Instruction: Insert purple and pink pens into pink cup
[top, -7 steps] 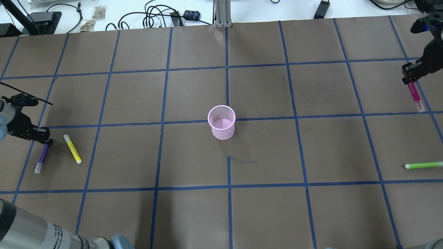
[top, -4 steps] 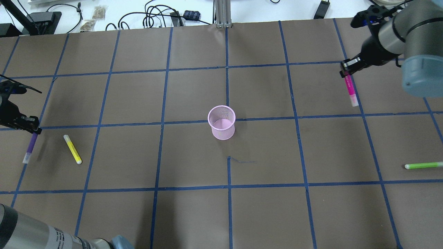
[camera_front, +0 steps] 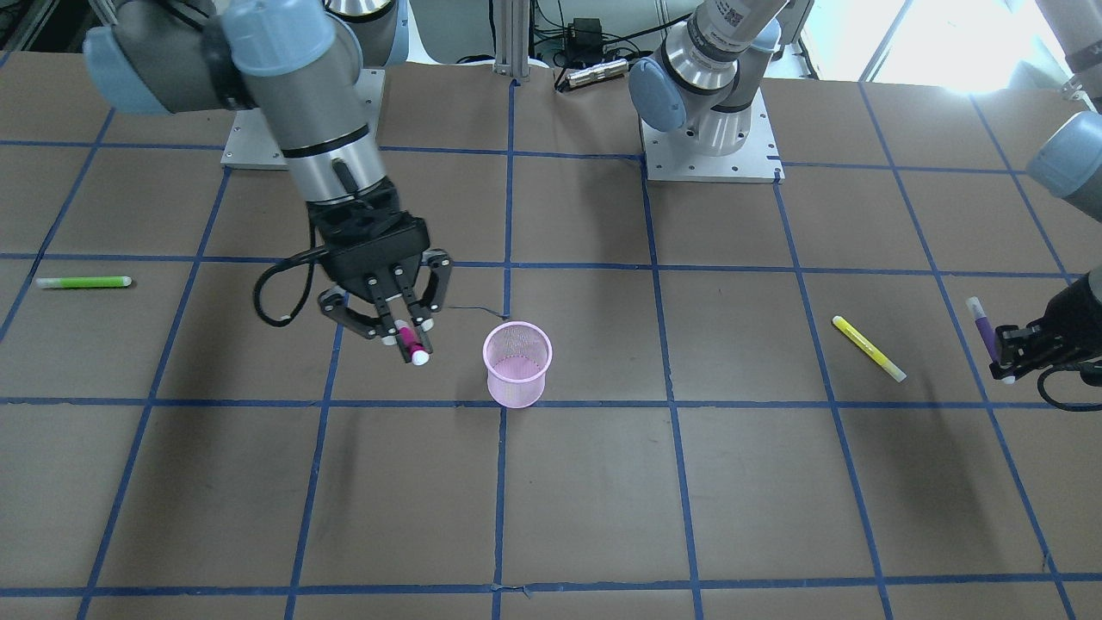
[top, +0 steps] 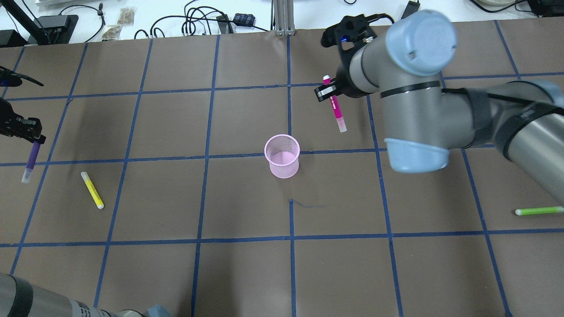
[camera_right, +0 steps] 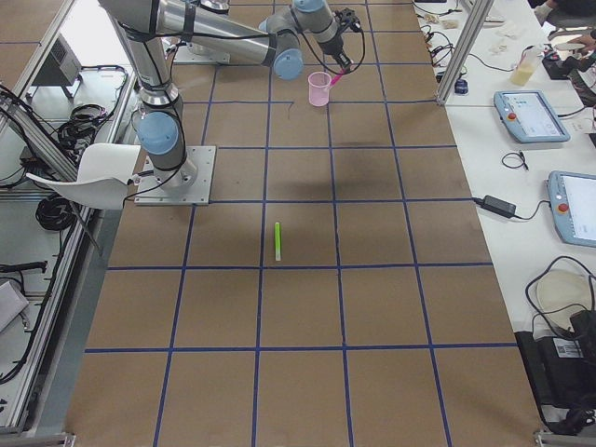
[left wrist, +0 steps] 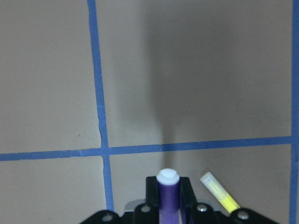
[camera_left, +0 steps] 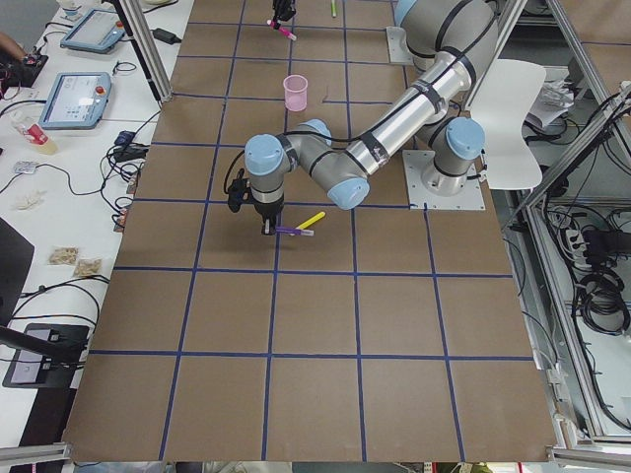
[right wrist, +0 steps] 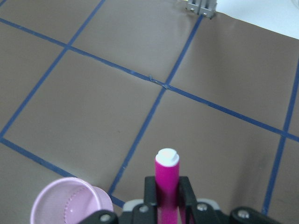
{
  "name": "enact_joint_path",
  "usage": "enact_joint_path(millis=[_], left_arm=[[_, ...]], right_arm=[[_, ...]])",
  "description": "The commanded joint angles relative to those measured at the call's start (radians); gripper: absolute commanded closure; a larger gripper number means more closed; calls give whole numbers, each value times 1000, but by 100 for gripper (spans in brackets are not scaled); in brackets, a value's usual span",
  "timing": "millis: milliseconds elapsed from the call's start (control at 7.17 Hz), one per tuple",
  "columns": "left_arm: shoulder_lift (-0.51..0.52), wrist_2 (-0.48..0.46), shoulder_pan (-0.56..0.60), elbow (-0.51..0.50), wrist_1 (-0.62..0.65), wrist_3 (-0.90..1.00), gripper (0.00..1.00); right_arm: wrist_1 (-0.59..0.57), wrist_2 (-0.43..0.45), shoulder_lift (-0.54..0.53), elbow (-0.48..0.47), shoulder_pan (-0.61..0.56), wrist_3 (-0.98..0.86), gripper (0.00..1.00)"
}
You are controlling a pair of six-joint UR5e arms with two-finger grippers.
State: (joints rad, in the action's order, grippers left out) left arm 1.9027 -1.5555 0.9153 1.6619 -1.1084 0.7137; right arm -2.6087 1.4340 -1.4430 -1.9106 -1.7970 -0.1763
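Note:
The pink mesh cup [top: 282, 156] stands upright near the table's middle. My right gripper [top: 325, 93] is shut on the pink pen [top: 337, 112]. It holds the pen above the table, a little to the right of and beyond the cup. In the right wrist view the pink pen [right wrist: 167, 179] sits between the fingers, with the cup [right wrist: 70, 203] at lower left. My left gripper [top: 34, 137] is shut on the purple pen [top: 31, 160] and holds it above the table at the far left edge. The purple pen also shows in the left wrist view [left wrist: 168, 196].
A yellow pen [top: 92, 190] lies on the table just right of the left gripper. A green pen [top: 538, 211] lies at the right edge. Blue tape lines grid the brown table. Cables and boxes sit beyond the far edge [top: 202, 22].
The right arm has swung far left with the pink pen, from the table's right edge to near the cup. The left gripper has moved away from me with the purple pen.

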Motion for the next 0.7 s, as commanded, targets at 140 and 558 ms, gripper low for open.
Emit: enact_joint_path(millis=[140, 558], left_arm=[[-95, 15, 139, -4, -66, -199, 100], [-186, 29, 285, -5, -129, -446, 100]], right_arm=[[-329, 193, 132, -35, -223, 256, 100], [-409, 258, 187, -42, -239, 294, 100]])
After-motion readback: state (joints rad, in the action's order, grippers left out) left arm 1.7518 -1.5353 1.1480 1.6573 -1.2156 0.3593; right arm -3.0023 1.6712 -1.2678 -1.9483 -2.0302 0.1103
